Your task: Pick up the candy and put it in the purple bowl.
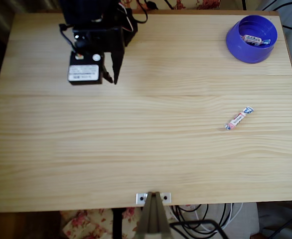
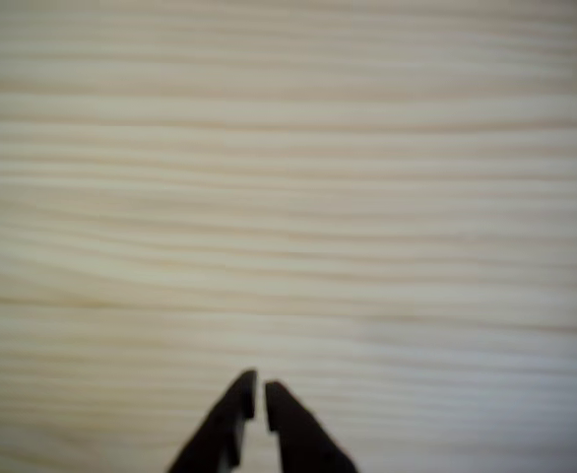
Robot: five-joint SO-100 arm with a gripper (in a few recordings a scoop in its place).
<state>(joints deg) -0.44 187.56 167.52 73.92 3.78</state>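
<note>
Wooden table (image 1: 136, 149) lies open between fingers (image 1: 112, 78) and candy (image 1: 238, 118).

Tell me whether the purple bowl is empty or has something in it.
Not empty. In the overhead view the purple bowl holds a wrapped candy; another candy lies out on the table.

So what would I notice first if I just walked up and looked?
Probably the round bluish-purple plastic bowl at the top right corner of the pale wooden table in the overhead view, with wrapped candy already inside. Next, a lone wrapped candy lies on the right side of the table, far from the black gripper at top left.
</note>
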